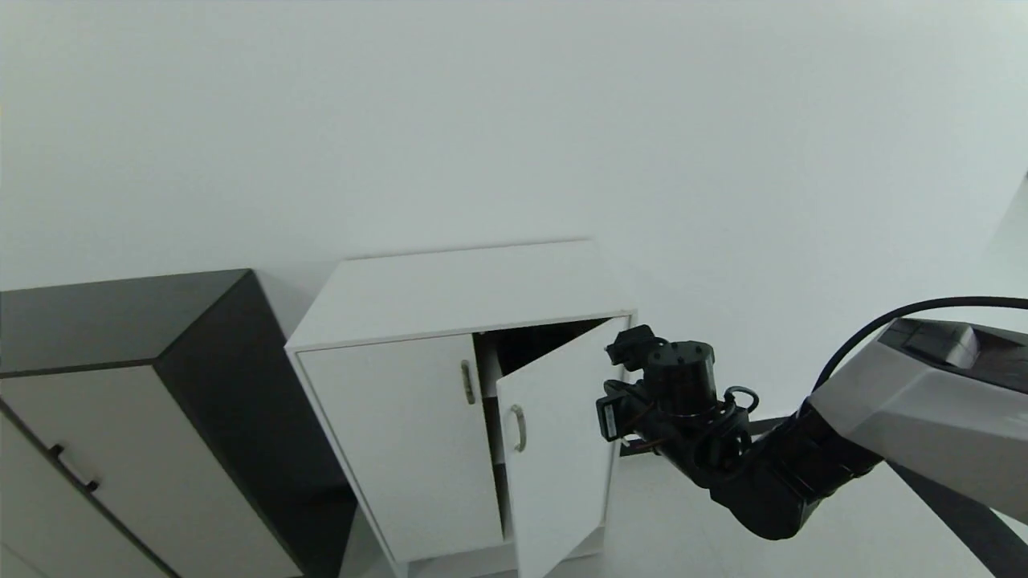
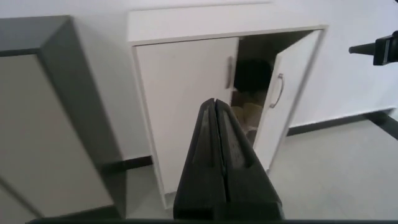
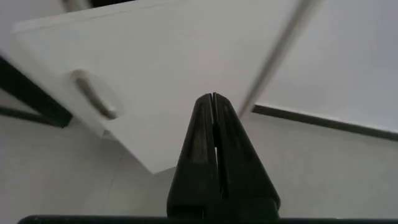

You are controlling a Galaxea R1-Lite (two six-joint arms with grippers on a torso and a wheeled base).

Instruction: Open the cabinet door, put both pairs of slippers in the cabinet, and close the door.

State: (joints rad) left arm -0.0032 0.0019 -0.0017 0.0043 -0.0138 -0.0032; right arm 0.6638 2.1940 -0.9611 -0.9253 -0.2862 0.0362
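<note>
The white cabinet (image 1: 450, 297) stands against the wall with its left door (image 1: 393, 441) closed and its right door (image 1: 554, 449) swung partly open. My right gripper (image 1: 620, 350) is shut and empty, just beside the outer face of that door near its top hinge edge. In the right wrist view the shut gripper (image 3: 213, 98) points at the door panel (image 3: 186, 56), beside its handle (image 3: 93, 96). My left gripper (image 2: 216, 102) is shut and empty, well back from the cabinet. Through the gap I see tan shapes (image 2: 252, 113) inside that look like slippers.
A dark-topped cabinet (image 1: 120, 321) with pale doors stands close to the left of the white one. A black baseboard (image 2: 336, 122) runs along the white wall. Open pale floor (image 2: 336, 168) lies in front and to the right.
</note>
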